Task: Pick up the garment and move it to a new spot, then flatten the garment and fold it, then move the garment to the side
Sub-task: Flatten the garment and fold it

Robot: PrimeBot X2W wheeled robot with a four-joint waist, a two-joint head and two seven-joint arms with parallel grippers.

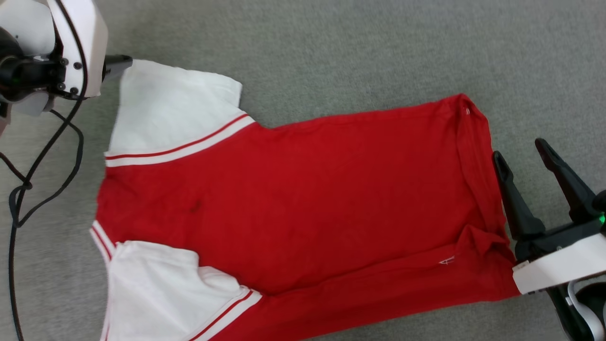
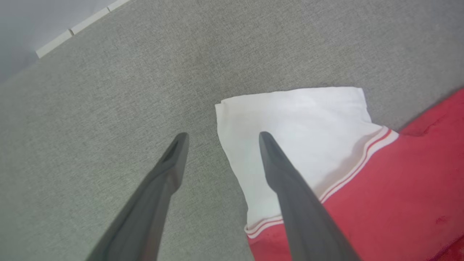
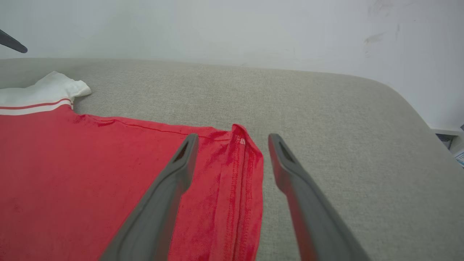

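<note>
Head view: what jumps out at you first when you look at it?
The big red garment spread across the grey surface, with its white sleeves at the left. Next, the right tool, open beside the hem at the right, and the left tool, open over a sleeve's edge.
</note>
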